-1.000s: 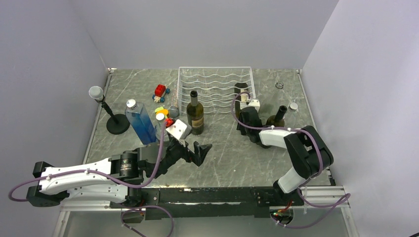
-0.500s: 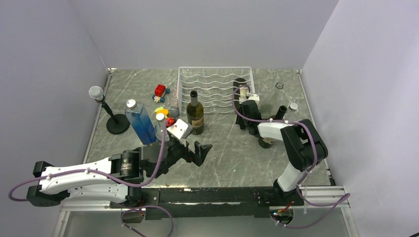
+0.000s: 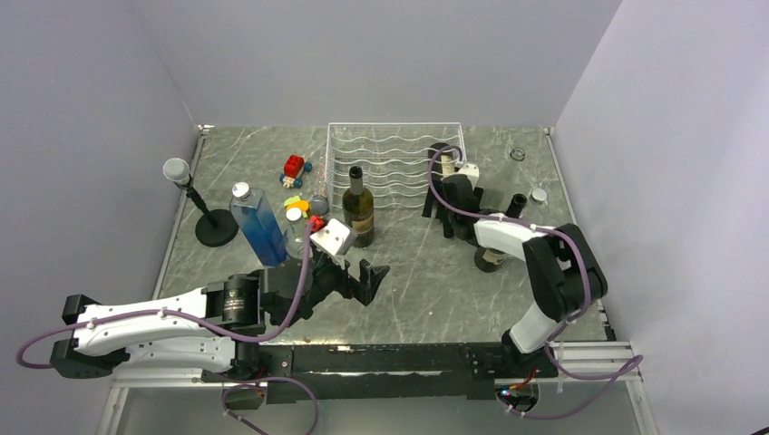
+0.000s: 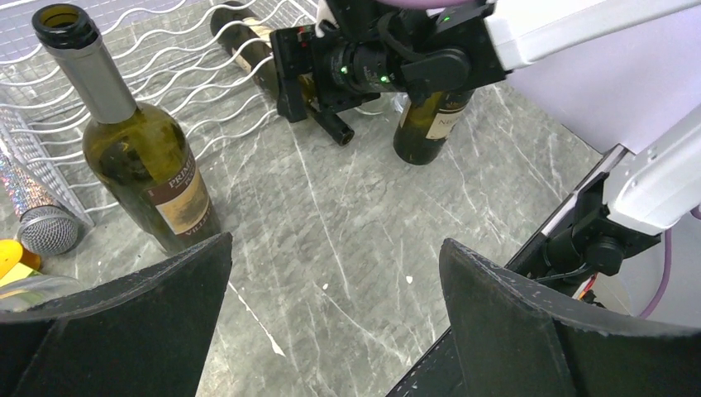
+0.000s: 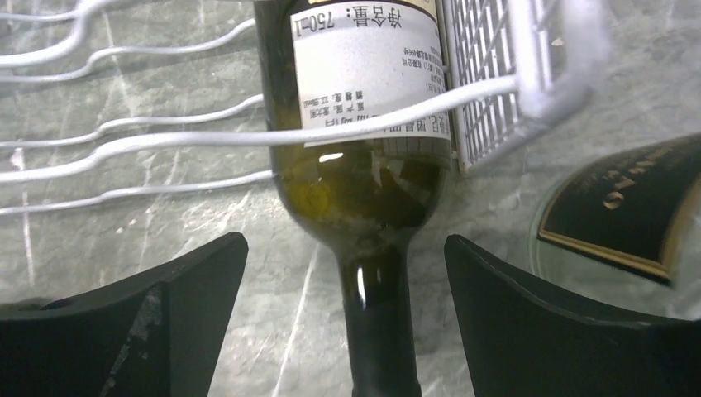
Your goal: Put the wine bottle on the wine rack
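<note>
Lying on its side in the rightmost groove of the wine rack [image 3: 390, 149], the wine bottle [image 5: 355, 124] has its base toward the far wall. Its shoulder and neck stick out past the rack's near rim toward the arms. The white back label faces up, and one rim wire crosses in front of it in the right wrist view.

The right gripper [image 5: 345, 248] sits at the bottle's neck with its jaws spread wide. One dark finger stands on each side of the neck with clear gaps between, so it has hold of nothing.

Just to the right, outside the rack's mesh end wall, a clear glass bottle [image 3: 508, 217] with a black and gold label stands upright on the marbled table [image 3: 408, 281]. Another open green bottle [image 3: 358, 213] stands upright just in front of the rack's near edge, toward its left half.

The left gripper [image 4: 335, 244] hovers high over bare table in front of that green bottle. Its jaws are as wide apart as the right one's, and it holds nothing.

Farther left are a tall blue bottle [image 3: 258, 227], a cluster of small coloured toys [image 3: 299, 207], a red toy car [image 3: 293, 167] and a microphone on a round black stand [image 3: 177, 169]. A small silver microphone head [image 4: 45, 227] lies beside the green bottle.
</note>
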